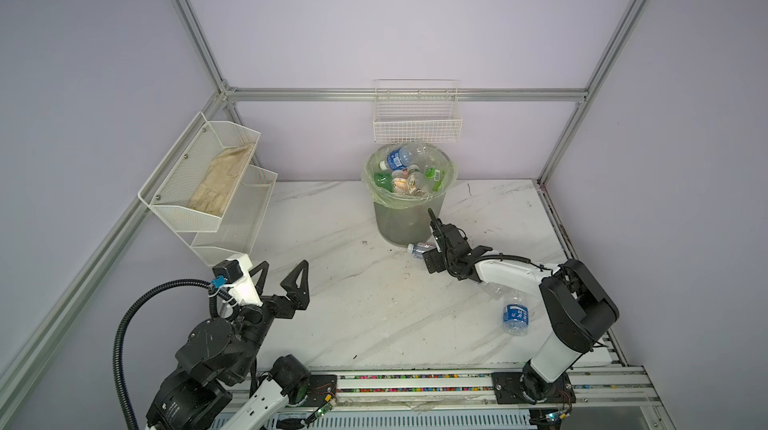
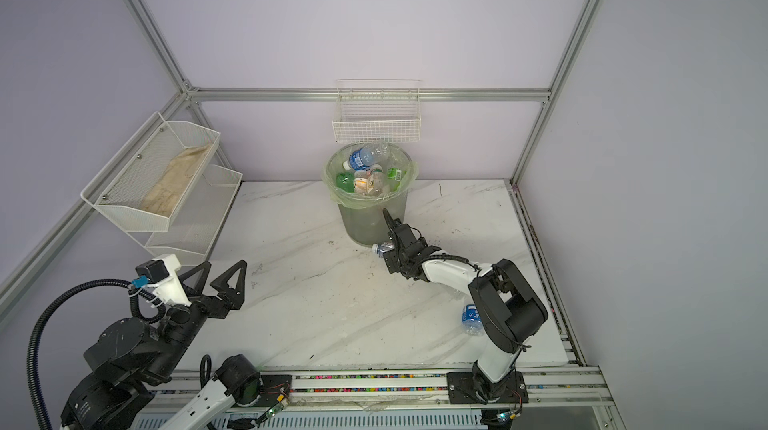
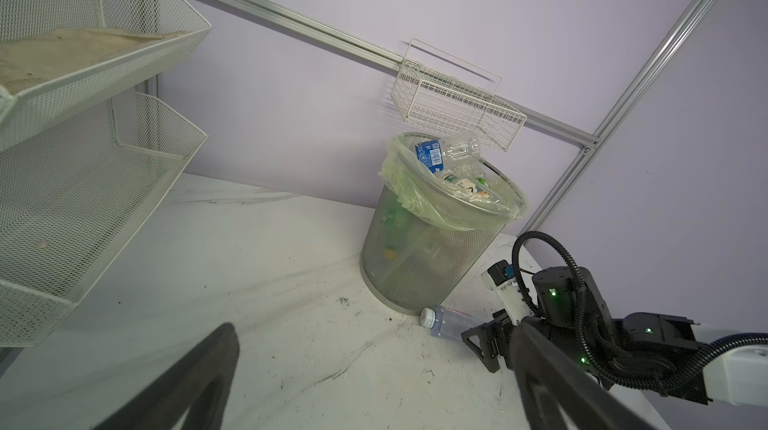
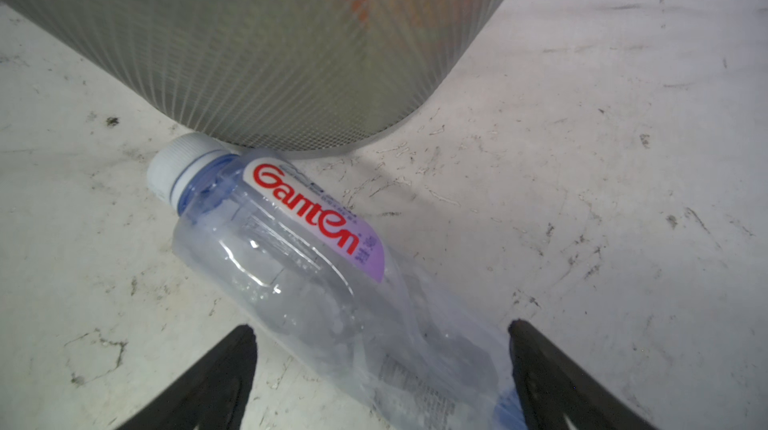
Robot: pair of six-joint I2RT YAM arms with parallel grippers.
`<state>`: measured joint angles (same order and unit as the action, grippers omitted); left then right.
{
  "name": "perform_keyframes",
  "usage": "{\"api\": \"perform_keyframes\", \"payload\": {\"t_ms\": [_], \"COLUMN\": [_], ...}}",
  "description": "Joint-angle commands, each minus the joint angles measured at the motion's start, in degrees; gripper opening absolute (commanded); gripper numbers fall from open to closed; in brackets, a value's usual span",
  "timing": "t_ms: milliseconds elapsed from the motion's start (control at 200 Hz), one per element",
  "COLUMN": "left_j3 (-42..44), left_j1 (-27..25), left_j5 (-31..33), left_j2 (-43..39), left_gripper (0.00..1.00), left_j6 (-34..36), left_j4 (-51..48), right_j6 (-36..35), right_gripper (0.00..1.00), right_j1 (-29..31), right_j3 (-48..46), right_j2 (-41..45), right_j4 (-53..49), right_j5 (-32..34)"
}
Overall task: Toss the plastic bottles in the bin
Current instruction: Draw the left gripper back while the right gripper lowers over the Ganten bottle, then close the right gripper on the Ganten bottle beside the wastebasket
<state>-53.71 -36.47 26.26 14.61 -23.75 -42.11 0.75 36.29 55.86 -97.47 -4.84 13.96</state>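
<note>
Ganten bottle [image 4: 291, 249], clear, white cap, red "Ganten" on lilac label: lying on worktop [image 1: 353, 315], cap touching base of mesh bin [image 4: 270, 54]. Pick-up step, grasp not yet made. Right gripper [image 4: 380, 328] wide open astride lower body, holding nothing. Next, likely: close, lift over heaped rim. Blue-labelled bottle [image 1: 515, 318] by right arm, print unreadable. Left gripper [image 1: 284, 266] open, empty.

A white wire basket [image 1: 417, 126] hangs from the aluminium frame rail [image 1: 316, 95] on the back wall. A white mesh two-tier shelf [image 1: 183, 218] is fixed to the left wall and holds a crumpled beige cloth [image 1: 222, 182] in its upper tier. It sits by the left edge of a scuffed, marble-patterned white tabletop [image 1: 332, 307].
</note>
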Motion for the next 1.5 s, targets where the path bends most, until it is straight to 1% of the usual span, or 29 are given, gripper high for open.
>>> {"api": "perform_keyframes", "payload": {"t_ms": [0,290,480,875,965,1100,1310,1495], "left_j3": [2.45,4.10,4.83,4.67,4.63,5.02,4.93,5.10], "left_j1": [-0.17,-0.19,-0.17,-0.18,-0.20,-0.14,-0.18,-0.19], "left_j5": [1.29,2.76,3.45,3.71,3.89,3.84,3.28,3.01], "left_j2": [-1.49,-4.17,-5.34,-4.52,-4.52,-4.31,-3.31,-3.49], "left_gripper": [1.00,1.00,1.00,1.00,1.00,1.00,1.00,1.00], "left_j6": [1.77,1.25,1.21,1.77,1.77,1.95,1.95,1.81], "left_j4": [-0.95,-2.83,-3.27,-2.95,-2.76,-2.21,-1.31,-1.31], "right_j6": [-1.37,-0.48,0.65,-0.82,0.55,1.88,2.65,2.71], "right_gripper": [0.97,0.94,0.92,0.90,0.90,0.88,0.84,0.84], "right_j1": [-0.43,-0.61,-0.61,-0.61,-0.61,-0.52,-0.52,-0.52], "right_j3": [1.61,2.30,-0.22,2.53,1.82,1.06,-0.76,-1.28], "right_j2": [-1.81,-4.98,-3.13,0.20,1.68,2.63,2.91,2.45], "right_j4": [1.07,1.33,2.15,-5.07,-5.81,-7.44,-7.48,-7.27], "right_j5": [-0.32,-1.64,-3.93,-9.77,-11.90,-13.09,-13.96,-13.09]}}
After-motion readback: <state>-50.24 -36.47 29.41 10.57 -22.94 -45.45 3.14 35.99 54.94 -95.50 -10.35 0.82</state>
